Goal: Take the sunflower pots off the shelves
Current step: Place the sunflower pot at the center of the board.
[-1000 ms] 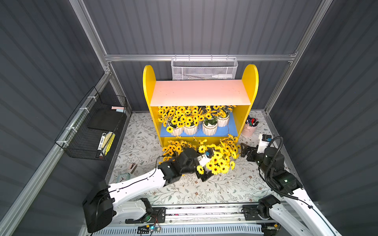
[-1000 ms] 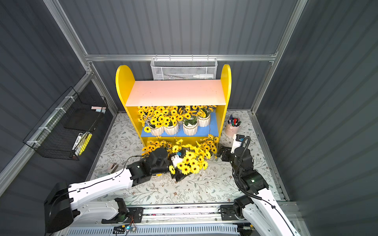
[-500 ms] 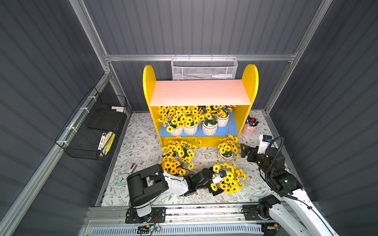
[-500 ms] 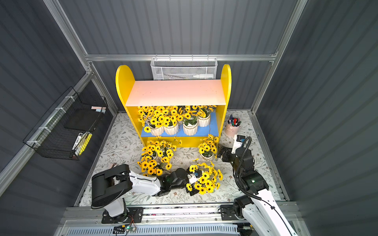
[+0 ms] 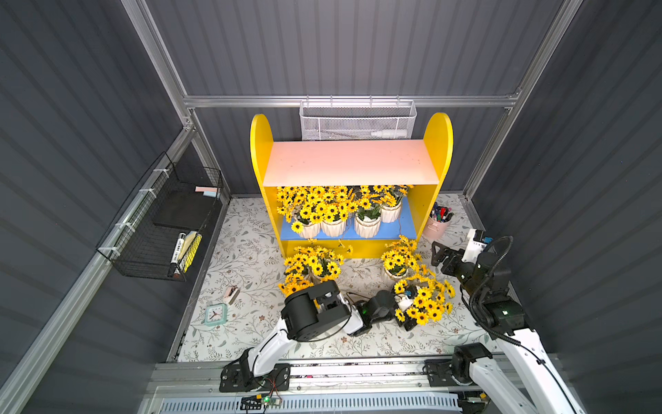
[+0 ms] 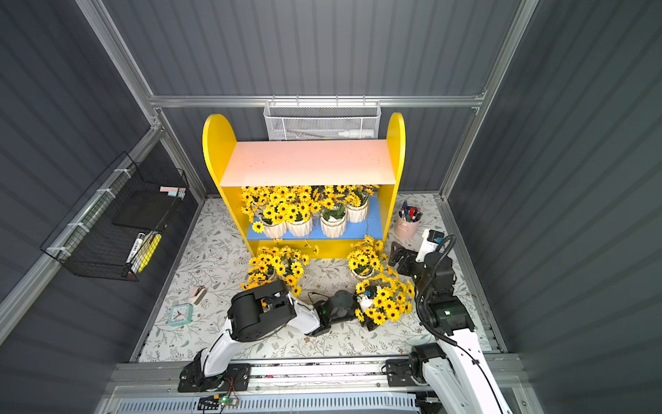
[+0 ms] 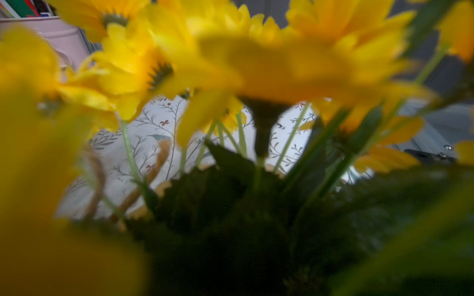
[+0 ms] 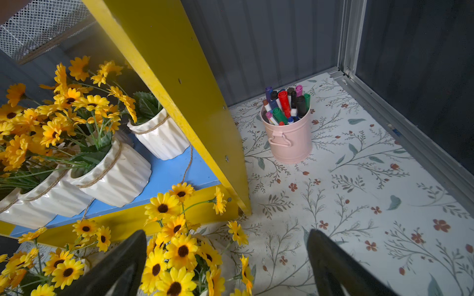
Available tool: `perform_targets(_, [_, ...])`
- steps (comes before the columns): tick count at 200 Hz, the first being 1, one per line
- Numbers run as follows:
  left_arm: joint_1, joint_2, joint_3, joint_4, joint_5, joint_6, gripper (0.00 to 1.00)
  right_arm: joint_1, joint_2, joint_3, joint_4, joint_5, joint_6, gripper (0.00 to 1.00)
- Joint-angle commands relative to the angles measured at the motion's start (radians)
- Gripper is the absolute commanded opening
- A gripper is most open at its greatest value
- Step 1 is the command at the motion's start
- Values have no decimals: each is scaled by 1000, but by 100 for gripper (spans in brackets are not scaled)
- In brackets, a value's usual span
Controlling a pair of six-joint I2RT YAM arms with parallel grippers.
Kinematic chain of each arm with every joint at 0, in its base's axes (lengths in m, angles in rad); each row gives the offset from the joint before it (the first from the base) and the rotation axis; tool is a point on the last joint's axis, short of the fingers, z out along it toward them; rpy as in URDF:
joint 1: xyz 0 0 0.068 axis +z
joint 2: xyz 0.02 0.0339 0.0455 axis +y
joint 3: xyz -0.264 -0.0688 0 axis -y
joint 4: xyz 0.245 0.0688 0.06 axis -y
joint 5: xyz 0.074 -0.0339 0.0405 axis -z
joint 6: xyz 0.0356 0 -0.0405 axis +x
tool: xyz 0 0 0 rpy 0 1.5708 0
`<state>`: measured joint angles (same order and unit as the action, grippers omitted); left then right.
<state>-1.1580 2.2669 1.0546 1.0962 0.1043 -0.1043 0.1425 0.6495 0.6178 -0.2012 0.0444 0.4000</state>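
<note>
In a top view, blooms bury the left end effector at the nearest sunflower pot on the counter, and I cannot tell its grip. A second ago that pot hung just before the shelves. The left wrist view shows mostly blurred petals and leaves. In the right wrist view, the right end effector stands wide open, gripping nothing, and more sunflower pots line the blue board.

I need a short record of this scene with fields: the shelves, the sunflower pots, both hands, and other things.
shelves: pink upper board bare, blue lower board in use
pots on lower board: four visible in front, more behind unclear
pots on floor: several before the shelves
left hand: at the nearest pot, grip hidden by flowers
right hand: open, empty
pen cup: on floor beside shelves
</note>
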Motion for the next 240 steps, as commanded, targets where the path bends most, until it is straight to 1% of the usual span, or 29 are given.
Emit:
perform_targets(1, [-8,20,47,-69,26,-16,99,-9,4,28,19,-38,13,99])
perform_targets(22, [-7,-24,16,-128,23,35,99,-12,-10,28,10,-45,7,99])
perform_targets(37, [-7,-84,-4,-280,25,125,99,-15,-19,26,5,-44,4,99])
perform_targets(48, [-6,-134,-25,-375,14,148,99,-17,-22,27,0,-44,6,99])
perform_targets(60, [-8,-170,-48,-433,15,185,99,-18,-22,20,5,-50,12,99])
perform_targets(80, [-6,-221,-118,-417,-2,186,99,-18,-13,19,-15,-52,22,99])
perform_targets(112, [-6,-298,-164,-511,-71,180,99,-20,-19,19,-59,-37,25,99])
perform_targets(134, [-6,-363,-186,-583,-143,181,99,-18,-16,35,-107,-48,19,99])
perform_targets(147, [-6,-423,-218,-589,-179,184,100,-19,-11,41,-115,-105,3,98])
perform_targets(157, [-7,-479,-233,-631,-243,206,99,-18,-4,44,-115,-154,0,96])
perform_targets(170, [-6,-567,-238,-690,-277,223,99,-18,7,55,-115,-210,-3,95])
perform_targets(178, [-6,-621,-236,-746,-316,236,99,-18,15,63,-112,-236,1,94])
perform_targets(190, [-6,-704,-220,-836,-338,254,99,-17,27,69,-93,-281,11,92])
perform_targets(204, [-6,-787,-189,-947,-415,268,100,-12,45,72,-58,-330,29,89])
perform_targets(226, [9,-882,-123,-1116,-559,303,99,26,81,91,-33,-321,34,86])
perform_targets(233, [28,-905,-91,-1195,-589,308,99,50,93,95,-22,-307,33,86])
perform_targets(240, [59,-933,-65,-1269,-593,306,99,80,110,101,-9,-287,26,86])
